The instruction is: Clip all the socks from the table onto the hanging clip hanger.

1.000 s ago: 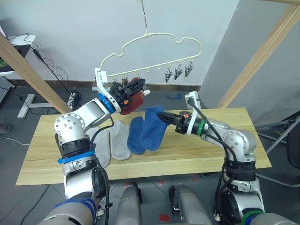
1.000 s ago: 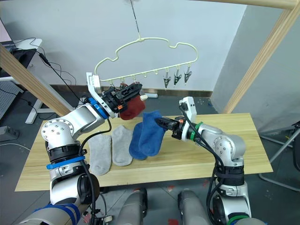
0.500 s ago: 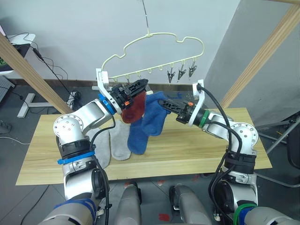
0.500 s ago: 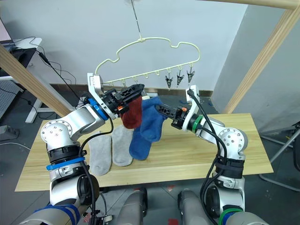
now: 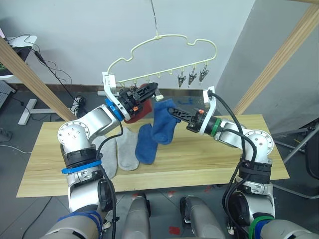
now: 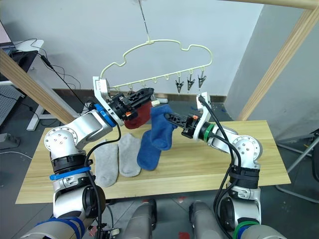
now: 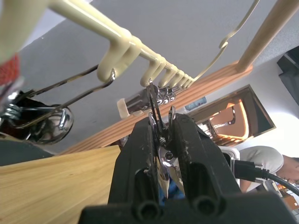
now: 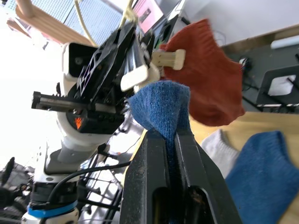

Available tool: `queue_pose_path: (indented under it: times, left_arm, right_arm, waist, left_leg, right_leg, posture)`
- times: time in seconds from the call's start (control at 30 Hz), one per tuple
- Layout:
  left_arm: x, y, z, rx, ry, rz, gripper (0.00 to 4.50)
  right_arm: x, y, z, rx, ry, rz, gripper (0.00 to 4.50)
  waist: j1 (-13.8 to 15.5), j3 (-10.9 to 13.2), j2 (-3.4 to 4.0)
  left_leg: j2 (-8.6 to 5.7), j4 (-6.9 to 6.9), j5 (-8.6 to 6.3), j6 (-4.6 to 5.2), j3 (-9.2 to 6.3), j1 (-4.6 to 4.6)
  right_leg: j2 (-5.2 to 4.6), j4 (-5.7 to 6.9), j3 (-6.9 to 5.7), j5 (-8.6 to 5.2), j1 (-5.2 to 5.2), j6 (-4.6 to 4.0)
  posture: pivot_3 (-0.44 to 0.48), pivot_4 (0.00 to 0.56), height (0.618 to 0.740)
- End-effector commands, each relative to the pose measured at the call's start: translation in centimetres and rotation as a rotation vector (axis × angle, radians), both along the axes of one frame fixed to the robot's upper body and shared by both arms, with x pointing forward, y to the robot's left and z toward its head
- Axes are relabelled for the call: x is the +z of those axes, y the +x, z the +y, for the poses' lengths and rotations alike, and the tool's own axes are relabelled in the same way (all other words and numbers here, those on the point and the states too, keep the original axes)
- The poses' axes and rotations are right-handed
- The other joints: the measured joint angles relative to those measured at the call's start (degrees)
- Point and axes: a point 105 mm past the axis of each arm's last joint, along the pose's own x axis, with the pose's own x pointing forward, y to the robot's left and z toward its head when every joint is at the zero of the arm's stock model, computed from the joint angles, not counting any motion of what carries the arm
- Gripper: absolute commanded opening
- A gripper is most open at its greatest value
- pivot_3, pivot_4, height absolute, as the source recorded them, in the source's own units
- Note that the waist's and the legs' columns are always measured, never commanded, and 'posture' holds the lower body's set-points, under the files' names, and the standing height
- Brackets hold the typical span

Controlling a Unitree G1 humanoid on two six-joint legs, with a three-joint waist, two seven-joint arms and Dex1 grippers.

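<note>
Head view: left gripper [image 5: 149,91] pinches a metal clip [image 7: 159,100] on the clip hanger [image 5: 164,42], rust red sock [image 5: 141,107] hanging there. At its 3 o'clock, right gripper [image 5: 169,110] grips a blue sock [image 5: 162,127] aloft. Another blue sock [image 5: 143,145] and two grey socks [image 5: 127,151] lie on the surface [image 5: 199,159].

Left wrist: gripper clenched on that clip.

Right wrist: gripper clamps blue fabric.

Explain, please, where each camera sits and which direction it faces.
Left and right eye views: on the head, facing forward and down at the table, hanger and both arms.
Left wrist view: on the left wrist, looking up along the left pincer, shut on a metal clip.
Right wrist view: on the right wrist, looking along the right pincer, shut on a blue sock.
Shared: the red sock appears in eye and right wrist views.
</note>
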Motion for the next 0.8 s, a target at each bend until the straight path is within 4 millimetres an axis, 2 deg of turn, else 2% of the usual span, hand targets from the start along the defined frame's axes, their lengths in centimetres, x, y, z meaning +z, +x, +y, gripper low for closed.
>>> queue_pose_path:
  times: [0.03,0.8]
  left_arm:
    - [1.8,-0.8,-0.5,-0.036,-0.024,-0.077,0.25]
    - [1.5,-1.9,-0.9,-0.076,0.007,-0.112,0.25]
  right_arm:
    - [1.0,-0.2,0.2,0.023,0.048,-0.013,0.05]
    - [2.6,0.2,-0.1,0.062,0.172,0.074,0.05]
  waist:
    - [0.0,0.0,0.0]
    - [0.0,0.0,0.0]
  left_leg:
    - [0.0,0.0,0.0,0.0,0.0,0.0]
    - [0.01,-0.08,0.0,0.0,0.02,-0.04]
  right_leg:
    - [0.0,0.0,0.0,0.0,0.0,0.0]
    - [0.01,-0.03,0.0,0.0,-0.06,-0.01]
  posture:
    - [-0.071,0.263,0.74]
    - [-0.069,0.276,0.74]
